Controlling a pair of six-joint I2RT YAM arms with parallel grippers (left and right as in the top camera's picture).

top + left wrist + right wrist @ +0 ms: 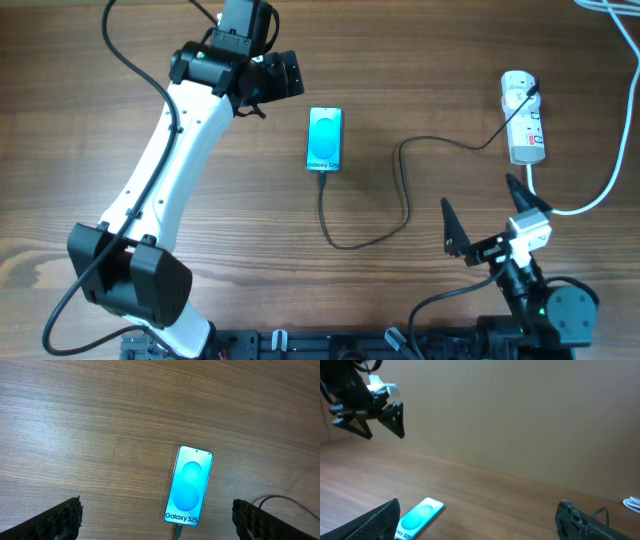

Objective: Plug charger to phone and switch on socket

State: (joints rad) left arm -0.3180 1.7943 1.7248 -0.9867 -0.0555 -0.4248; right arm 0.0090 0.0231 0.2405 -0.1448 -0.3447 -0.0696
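Observation:
The phone (325, 140) lies flat mid-table, cyan screen up, "Galaxy S25" strip at its near end. It also shows in the left wrist view (189, 485) and the right wrist view (419, 516). The charger cable (400, 185) runs from the socket (524, 120) in a loop to the phone, its plug tip (178, 531) seated in the phone's near end. My left gripper (285, 78) is open, up and left of the phone, empty; its fingers frame the phone from above (157, 519). My right gripper (485, 215) is open and empty, near the front right, below the socket.
A thick white power cord (612, 150) runs from the socket along the right edge to the back right corner. The left arm's white body (170, 170) slants across the left of the table. A plain wall stands behind the table (520, 420).

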